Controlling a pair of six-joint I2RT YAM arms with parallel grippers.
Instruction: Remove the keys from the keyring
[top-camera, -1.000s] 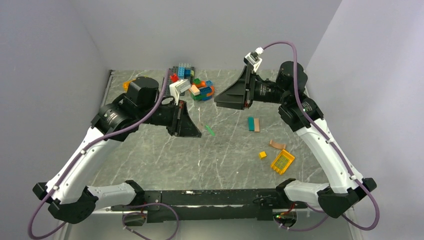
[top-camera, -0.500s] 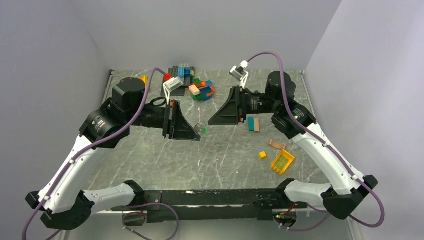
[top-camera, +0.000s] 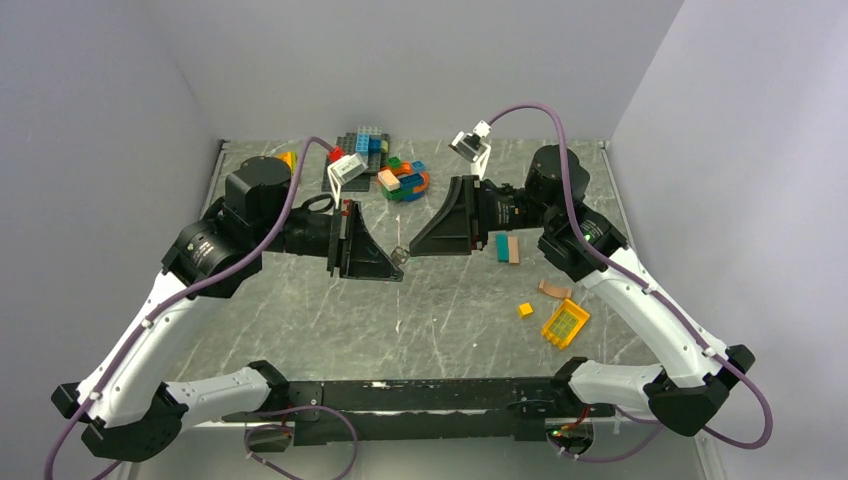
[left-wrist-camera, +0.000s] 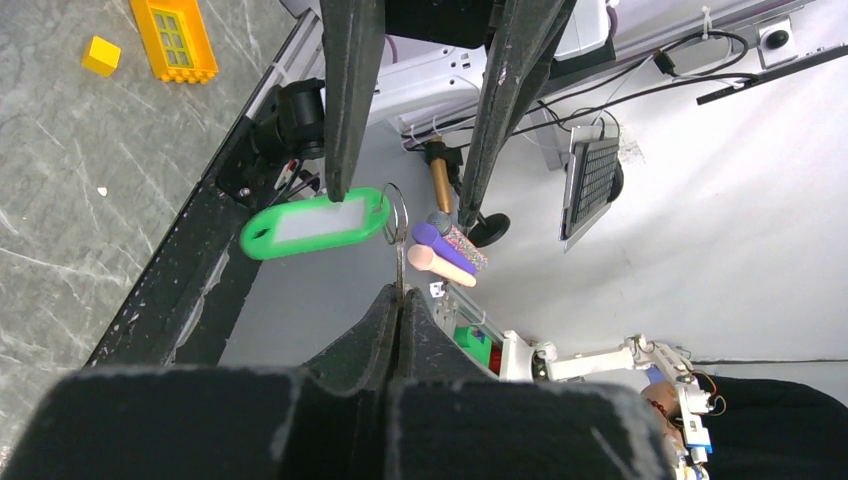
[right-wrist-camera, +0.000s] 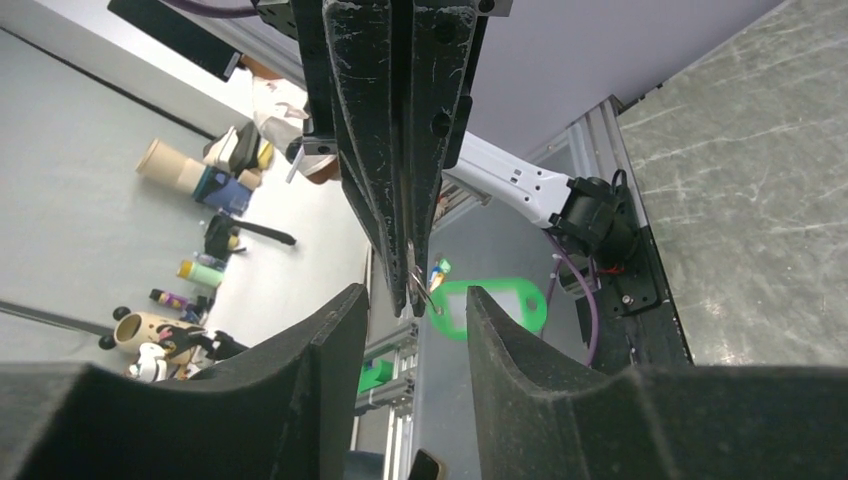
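While our left pincer (left-wrist-camera: 400, 305) holds a key (left-wrist-camera: 398, 265) pinched tight above the middle of the counter (top-camera: 450, 310) and our right pincer (right-wrist-camera: 412, 300) stands half open astride the keyring (left-wrist-camera: 397, 212) and green tag (left-wrist-camera: 315, 222), we judge the key not yet freed.

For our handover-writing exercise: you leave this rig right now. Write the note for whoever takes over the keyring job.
Left gripper: shut on the key, holding it in the air above the table.
Right gripper: open, fingers on either side of the keyring and green tag, gripping nothing.
Things: the key is on the keyring, and the green tag hangs from the same ring.
Done: the set is lifted and held between the arms. No key is off.
Left: probably close the right gripper on the ring or tag, then work the key off.
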